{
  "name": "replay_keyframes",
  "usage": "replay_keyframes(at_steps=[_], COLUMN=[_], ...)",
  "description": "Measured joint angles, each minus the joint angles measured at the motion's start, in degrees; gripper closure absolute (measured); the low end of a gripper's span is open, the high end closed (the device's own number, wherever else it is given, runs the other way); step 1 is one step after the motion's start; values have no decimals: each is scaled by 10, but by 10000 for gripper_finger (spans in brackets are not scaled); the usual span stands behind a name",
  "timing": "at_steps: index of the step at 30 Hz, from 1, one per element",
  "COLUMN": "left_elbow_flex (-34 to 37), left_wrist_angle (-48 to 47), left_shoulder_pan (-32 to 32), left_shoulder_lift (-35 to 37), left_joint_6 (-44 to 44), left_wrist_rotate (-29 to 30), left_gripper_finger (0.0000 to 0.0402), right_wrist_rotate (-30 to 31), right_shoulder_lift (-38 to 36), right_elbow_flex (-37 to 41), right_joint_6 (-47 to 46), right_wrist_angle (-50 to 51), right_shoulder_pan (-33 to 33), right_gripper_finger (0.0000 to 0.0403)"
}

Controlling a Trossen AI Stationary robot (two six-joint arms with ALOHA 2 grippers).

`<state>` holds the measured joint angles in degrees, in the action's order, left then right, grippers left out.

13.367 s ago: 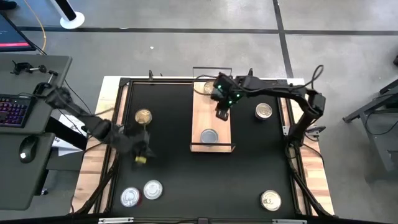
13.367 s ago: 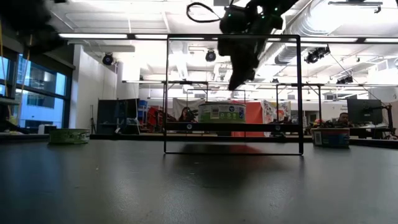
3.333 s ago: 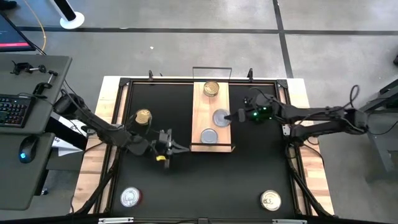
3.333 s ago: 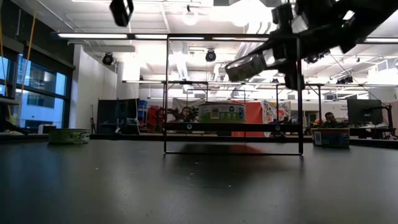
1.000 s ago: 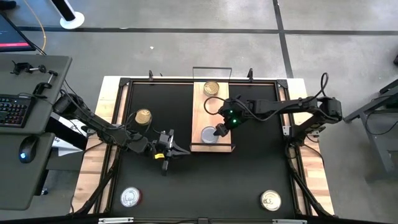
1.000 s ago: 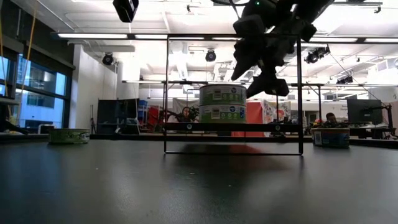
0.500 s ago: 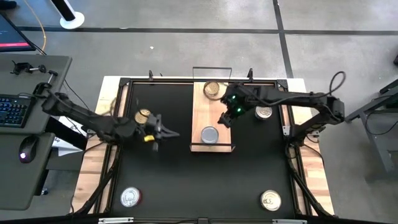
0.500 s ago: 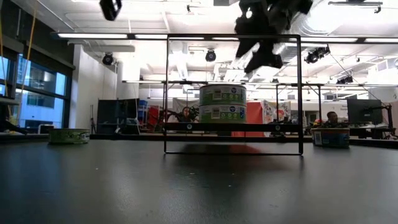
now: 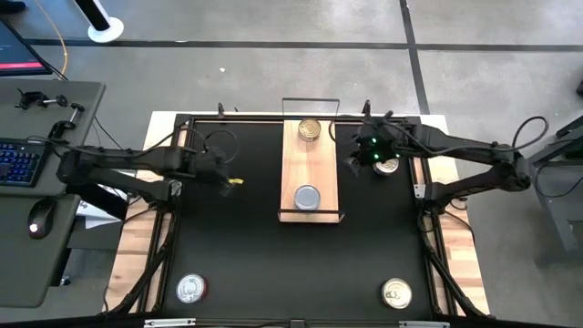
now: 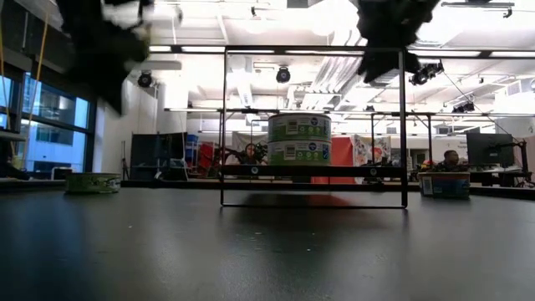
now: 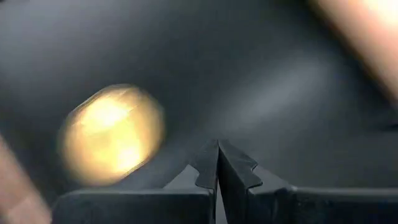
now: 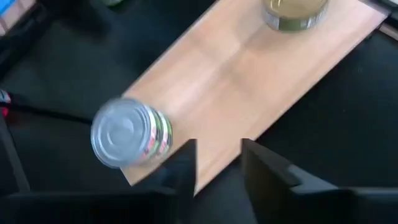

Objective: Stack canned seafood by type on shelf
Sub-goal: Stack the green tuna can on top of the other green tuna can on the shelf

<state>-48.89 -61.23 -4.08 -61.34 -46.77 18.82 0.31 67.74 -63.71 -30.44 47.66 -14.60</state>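
Observation:
The light-wood shelf (image 9: 308,164) lies across the table's middle. A gold-lidded can (image 9: 310,130) sits at its far end. Two silver-lidded cans stand stacked (image 10: 298,140) near its near end (image 9: 308,197). My right gripper (image 12: 217,163) is open and empty; it hovers beside the shelf's right edge (image 9: 353,164). My left gripper (image 11: 217,163) is shut and points down over the table's left side (image 9: 223,178). It is next to a gold can (image 11: 112,134) that my left arm hides in the high view.
A gold can (image 9: 389,165) sits on the table right of the shelf, partly under my right arm. A silver can (image 9: 190,289) lies near the front left corner and a gold can (image 9: 396,292) near the front right. Thin black wire rails (image 10: 313,50) frame the shelf's ends.
My right gripper has risen off the silver stack and gone toward the table's far right, leaving the two cans stacked. My left gripper has swung from beside the shelf's near left corner toward the far left, tipping downward over the gold can.

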Motion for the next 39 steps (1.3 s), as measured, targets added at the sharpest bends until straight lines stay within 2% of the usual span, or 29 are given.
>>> replay_keyframes(at_steps=[3,4,9,17,24,30,34,39], left_elbow_flex=[23,33,88,141,148,147,147,135], left_wrist_angle=[-56,-56,11,75,129,140,165,248], left_shoulder_pan=[-37,-45,-75,-112,-114,-42,49,178], left_shoulder_lift=[-26,-32,-60,-107,-140,-141,-140,-143], left_joint_6=[-34,-44,-71,-114,-126,-178,-238,-318], left_wrist_rotate=[18,23,36,92,96,45,14,-41], left_gripper_finger=[401,402,402,402,402,401,401,402], right_wrist_rotate=[26,38,89,138,167,168,172,172], right_shoulder_lift=[-26,-37,-86,-144,-164,-168,-168,-167], right_elbow_flex=[41,54,89,91,91,91,91,91], right_joint_6=[-29,-42,-123,-199,-206,-127,-72,-25], right_wrist_angle=[10,9,18,12,-5,-93,-160,-248], right_shoulder_pan=[20,29,74,143,196,234,251,267], right_gripper_finger=[378,390,397,402,403,403,403,403])
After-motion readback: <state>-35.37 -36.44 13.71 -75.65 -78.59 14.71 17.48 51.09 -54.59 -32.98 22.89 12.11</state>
